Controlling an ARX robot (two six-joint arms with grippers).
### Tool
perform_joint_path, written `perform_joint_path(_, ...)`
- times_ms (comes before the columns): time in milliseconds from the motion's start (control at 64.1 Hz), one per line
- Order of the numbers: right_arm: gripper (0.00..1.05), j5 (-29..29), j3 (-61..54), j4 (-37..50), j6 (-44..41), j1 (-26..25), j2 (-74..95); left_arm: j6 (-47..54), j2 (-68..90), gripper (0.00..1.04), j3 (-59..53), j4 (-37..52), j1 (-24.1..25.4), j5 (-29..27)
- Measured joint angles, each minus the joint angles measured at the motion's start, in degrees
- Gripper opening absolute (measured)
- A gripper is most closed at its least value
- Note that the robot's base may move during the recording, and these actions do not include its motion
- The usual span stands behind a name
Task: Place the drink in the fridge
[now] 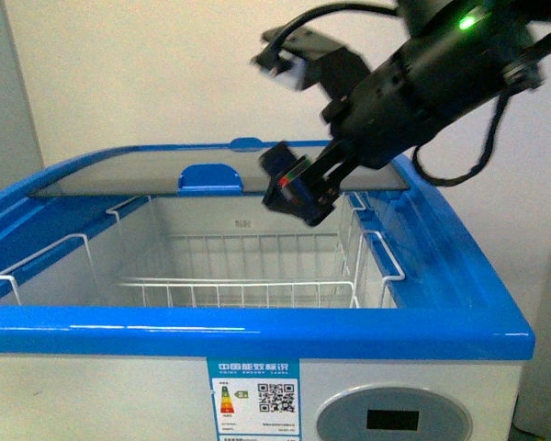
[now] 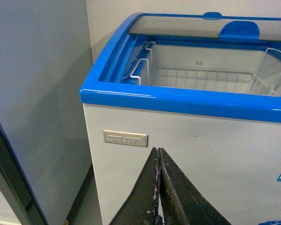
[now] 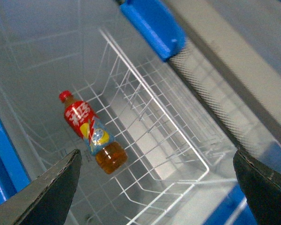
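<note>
Amber-filled clear plastic bottle (image 3: 92, 132) lay inside the white, blue-rimmed chest fridge (image 1: 257, 331); right pincer (image 3: 157, 187) hung open above, risking snagging the wire basket (image 3: 154, 140).

In the front view the drink cannot be seen at all; the fridge (image 1: 257, 333) front wall hides the floor, and the right gripper (image 1: 298, 188) is blurred, so its jaw spacing is unreadable there. The label (image 1: 253, 393) print is too small to read, and the display panel (image 1: 392, 419) is cut by the bottom edge. In the left wrist view the left gripper (image 2: 158, 185) shows only 2 fingers, cropped at the bottom; the nameplate (image 2: 125, 138) lettering is illegible. In the right wrist view both right fingers (image 3: 47, 194) are cropped at the corners, and the lid handle (image 3: 154, 26) is blurred. The drink (image 3: 91, 131) label characters are too blurred to read.
</note>
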Motion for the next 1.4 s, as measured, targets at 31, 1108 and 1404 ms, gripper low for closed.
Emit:
perform_joint_path(31, 0.97, 0.3, -1.3, 0.6, 2.1, -1.0, -2.0, 0.0, 0.0, 0.03, 0.0, 0.0, 0.0, 0.0)
perform_joint_path(1108, 0.03, 12.1, -79.1, 15.7, 29.9, -18.6, -89.7, 0.0, 0.0, 0.03, 0.0, 0.0, 0.0, 0.0)
perform_joint_path(1404, 0.03, 12.1, -82.9, 10.5, 29.9, -18.6, -98.9, 0.0, 0.0, 0.03, 0.0, 0.0, 0.0, 0.0)
